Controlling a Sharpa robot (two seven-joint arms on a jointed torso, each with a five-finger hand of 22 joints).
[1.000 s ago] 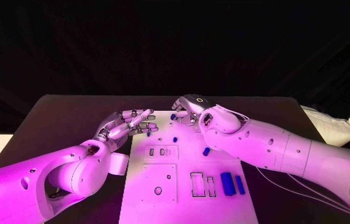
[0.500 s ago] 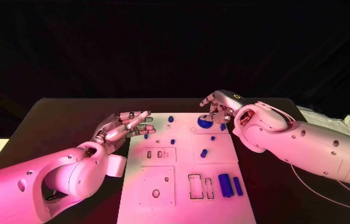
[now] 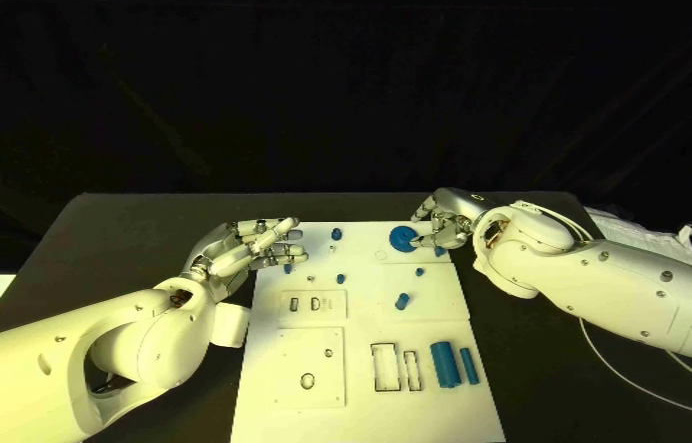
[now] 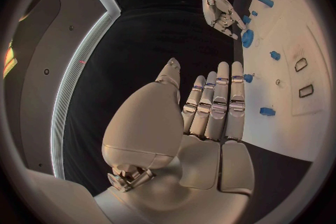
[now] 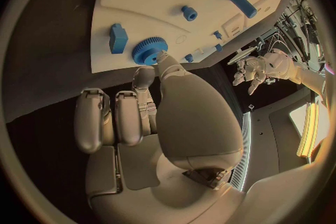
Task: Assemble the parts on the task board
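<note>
One task board (image 3: 361, 363); two hands (image 3: 253, 248).

- Task board (image 3: 368, 363): matt white plastic, smooth.
- Gear (image 5: 148, 50) at the board's 12 o'clock: blue plastic, ridged rim.
- Left hand (image 4: 210, 115): satin silver metal.
- Table (image 3: 130, 233): matt black.

A black table (image 3: 130, 233) stands before what seems a dark curtain (image 3: 346, 83).

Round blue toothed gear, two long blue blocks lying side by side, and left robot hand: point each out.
Round blue toothed gear (image 5: 148, 50), right wrist view, toothed face.
Long blue blocks (image 3: 453, 363), head view, the larger block's top.
Left robot hand (image 3: 248, 247), head view, its middle.
</note>
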